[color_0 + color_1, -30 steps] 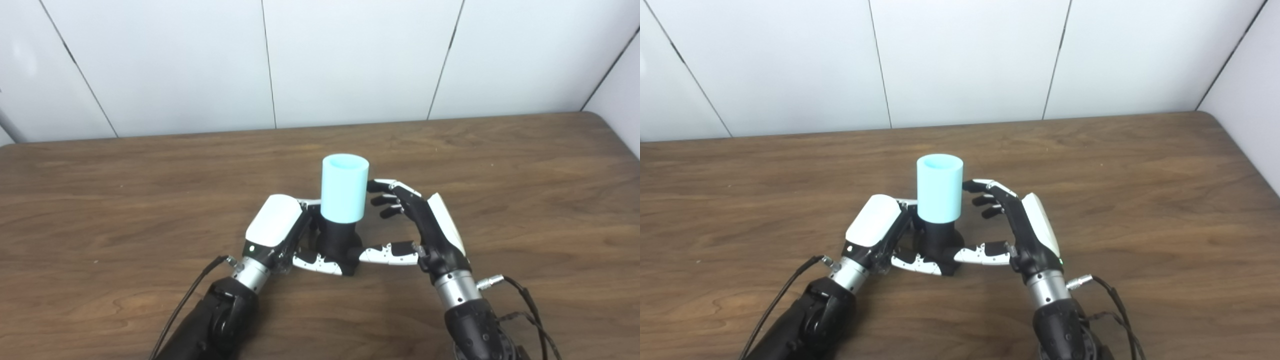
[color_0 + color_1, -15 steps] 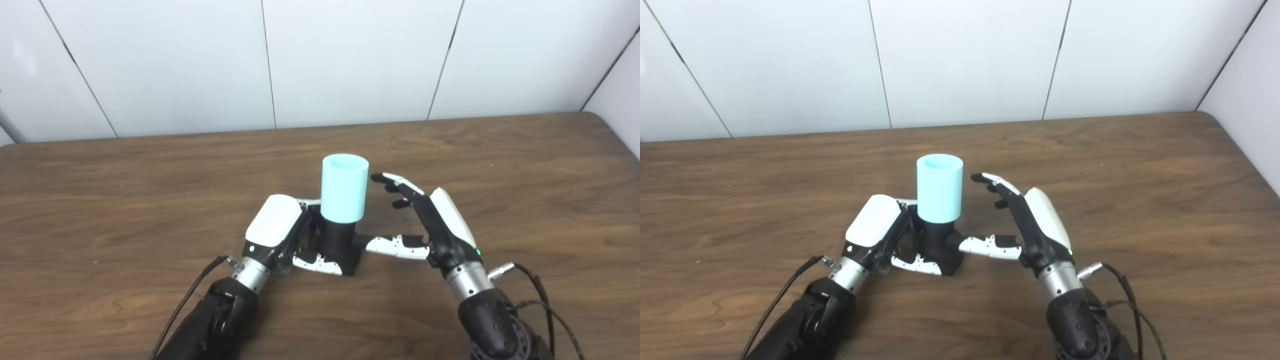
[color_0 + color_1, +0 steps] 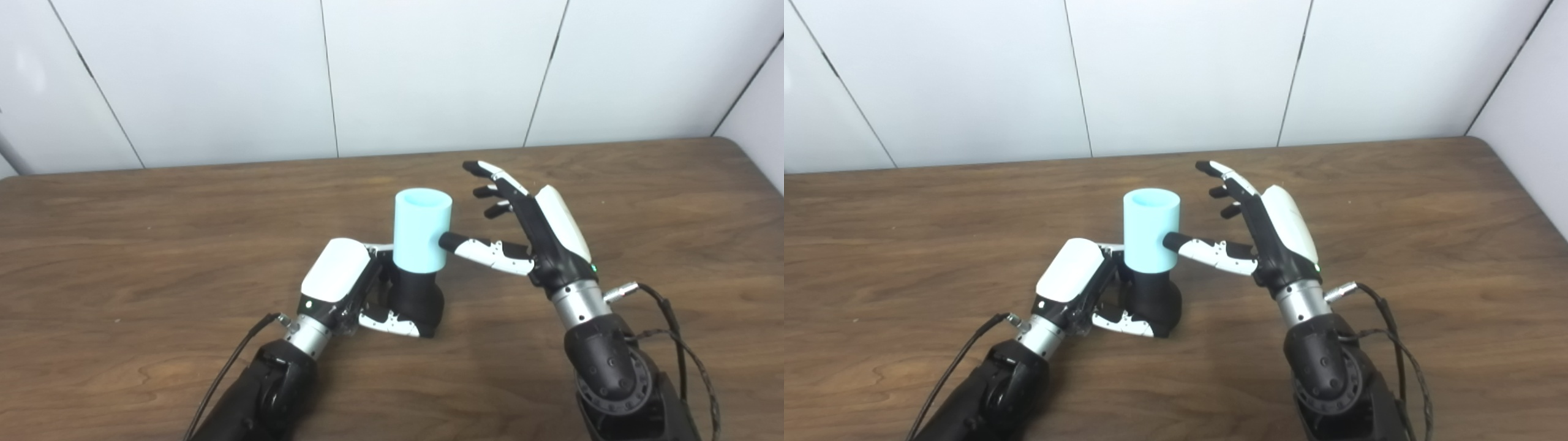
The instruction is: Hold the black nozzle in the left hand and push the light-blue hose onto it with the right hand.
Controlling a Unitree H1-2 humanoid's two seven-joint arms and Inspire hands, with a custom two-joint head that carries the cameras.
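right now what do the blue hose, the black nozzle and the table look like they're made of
Light-blue hose: looks like soft rubber or foam, matte, an even pale colour with no glare; whether it is soft cannot be told.
Black nozzle: probably moulded plastic, dull black, faint sheen at its flared base.
Table: wood or wood-look laminate, brown with streaked grain, satin finish.

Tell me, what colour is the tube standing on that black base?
Light blue hose; clearest in the left eye view.

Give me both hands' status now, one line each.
Left hand: shut on the black nozzle.
Right hand: open, fingers spread, holding nothing; its thumb looks to be against the light-blue hose.
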